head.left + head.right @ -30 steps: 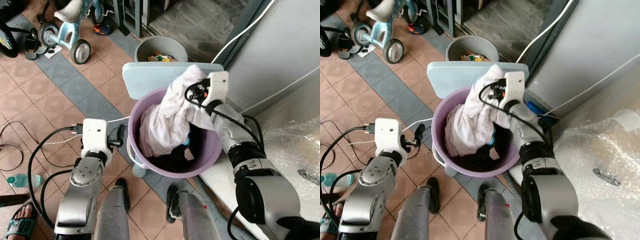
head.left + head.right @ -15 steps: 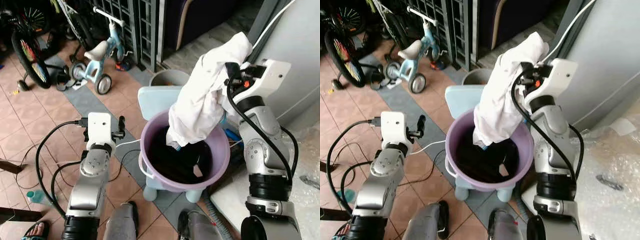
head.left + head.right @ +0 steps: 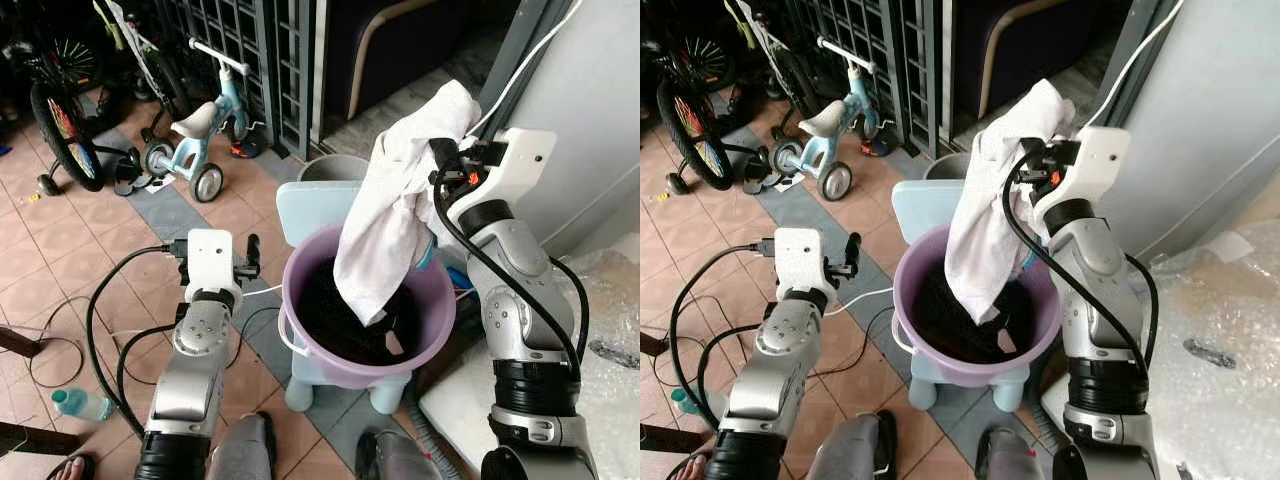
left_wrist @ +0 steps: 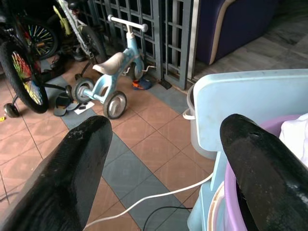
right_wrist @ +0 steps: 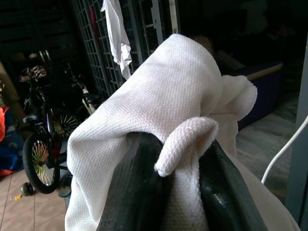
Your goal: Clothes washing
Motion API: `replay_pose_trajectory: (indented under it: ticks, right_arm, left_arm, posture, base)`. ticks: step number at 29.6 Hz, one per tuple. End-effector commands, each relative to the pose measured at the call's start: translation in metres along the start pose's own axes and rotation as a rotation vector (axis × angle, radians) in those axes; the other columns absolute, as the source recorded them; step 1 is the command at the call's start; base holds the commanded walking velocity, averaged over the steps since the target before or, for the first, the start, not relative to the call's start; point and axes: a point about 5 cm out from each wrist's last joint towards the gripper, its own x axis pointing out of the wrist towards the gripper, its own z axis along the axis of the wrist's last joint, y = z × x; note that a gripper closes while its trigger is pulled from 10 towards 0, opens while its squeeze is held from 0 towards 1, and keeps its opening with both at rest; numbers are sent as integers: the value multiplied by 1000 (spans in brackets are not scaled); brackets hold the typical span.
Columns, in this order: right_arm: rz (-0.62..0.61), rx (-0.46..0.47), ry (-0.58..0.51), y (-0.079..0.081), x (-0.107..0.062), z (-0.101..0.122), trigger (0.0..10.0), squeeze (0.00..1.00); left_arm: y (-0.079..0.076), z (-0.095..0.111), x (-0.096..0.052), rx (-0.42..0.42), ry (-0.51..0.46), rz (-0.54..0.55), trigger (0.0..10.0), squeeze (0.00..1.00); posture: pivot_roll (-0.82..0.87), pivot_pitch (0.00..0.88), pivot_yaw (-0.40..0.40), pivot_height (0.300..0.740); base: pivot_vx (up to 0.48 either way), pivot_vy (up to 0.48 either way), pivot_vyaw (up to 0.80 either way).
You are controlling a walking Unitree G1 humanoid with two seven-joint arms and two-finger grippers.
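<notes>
Right gripper [image 3: 1040, 160] raised above the purple tub [image 3: 420, 340], jaws clamped on a white garment [image 3: 395, 215] whose lower end hangs down into the tub over dark laundry [image 3: 335, 320]. Left gripper [image 3: 250, 255] at the tub's 9 o'clock, jaws wide apart, holding nothing. Tub rests on a pale blue stool [image 3: 305, 205].

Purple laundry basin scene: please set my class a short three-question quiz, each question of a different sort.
1. True or false: the right gripper holds the white garment above the purple basin.
2. Multiple choice: the left gripper is A) open, holding nothing; B) shut on a bottle; C) inside the basin.
3. Fill in: the basin sits on a pale blue ____.

Key: 1 true; 2 A; 3 stool.
</notes>
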Motion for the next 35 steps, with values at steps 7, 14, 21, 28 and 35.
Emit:
replay_pose_trajectory:
  ticks: [7, 14, 21, 28, 35]
  right_arm:
    - [16, -1, -15, 10, -4, 6, 0, 0]
    - [1, -3, -2, 9, -3, 4, 3333, 0]
    - [14, -17, 16, 12, -4, 0, 10000, 0]
    - [7, -19, 28, 12, -3, -3, 10000, 0]
    - [0, -10, 43, 11, -2, -5, 10000, 0]
  left_arm:
    - [0, -4, -2, 6, 12, 9, 10000, 0]
    - [0, -5, -2, 8, 12, 6, 10000, 0]
    - [1, -5, -2, 9, 14, 9, 10000, 0]
    - [1, -5, -2, 11, 14, 6, 10000, 0]
    - [1, -4, -1, 8, 6, 3, 10000, 0]
  posture:
    - [18, 83, -9, 740]
    - [21, 85, -10, 740]
    - [24, 85, -9, 740]
    - [24, 85, -5, 740]
    - [24, 81, -7, 740]
  base:
    - [-264, 0, 0]
    - [-269, 0, 0]
    - [-251, 0, 0]
    - [0, 0, 0]
    - [0, 0, 0]
